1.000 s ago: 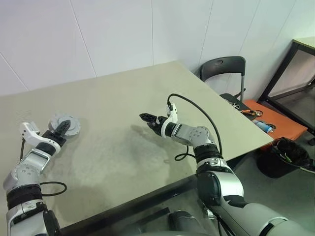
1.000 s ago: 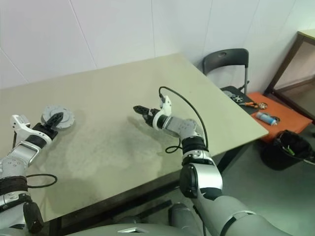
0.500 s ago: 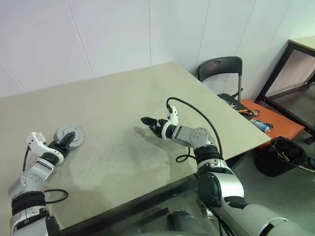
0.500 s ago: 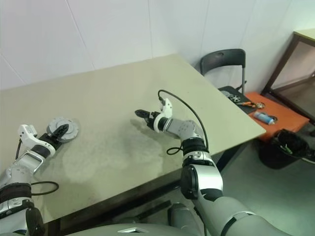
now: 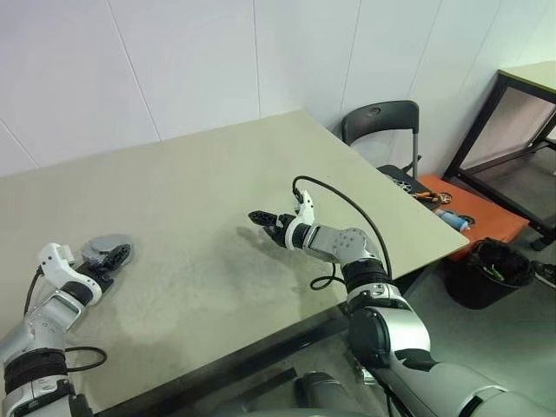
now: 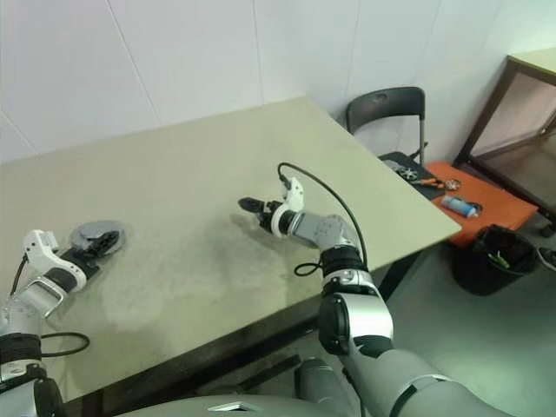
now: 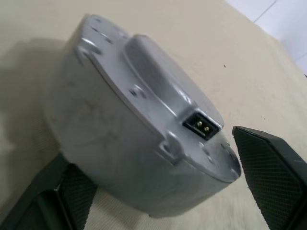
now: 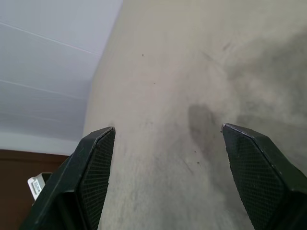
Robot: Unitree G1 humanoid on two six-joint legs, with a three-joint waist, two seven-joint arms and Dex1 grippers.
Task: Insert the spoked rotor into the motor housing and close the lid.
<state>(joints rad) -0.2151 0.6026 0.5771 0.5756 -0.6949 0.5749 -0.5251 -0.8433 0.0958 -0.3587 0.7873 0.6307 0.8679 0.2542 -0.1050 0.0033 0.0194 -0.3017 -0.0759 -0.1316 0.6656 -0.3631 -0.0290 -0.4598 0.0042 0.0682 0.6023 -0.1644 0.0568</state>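
Even, bright light fills the room. The table point(image 5: 200, 200) carries soft shadows at about six o'clock of each arm. The close grey casing point(image 7: 144, 139) looks slightly soft, with mild sheen.

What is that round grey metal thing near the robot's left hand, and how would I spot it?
Start at the big beige table and follow its left side toward the near edge. There, just ahead of the left gripper, lies the closed motor housing, a round silver-grey metal case. It is the lone object on the tabletop, with a raised lid and a small dark socket.
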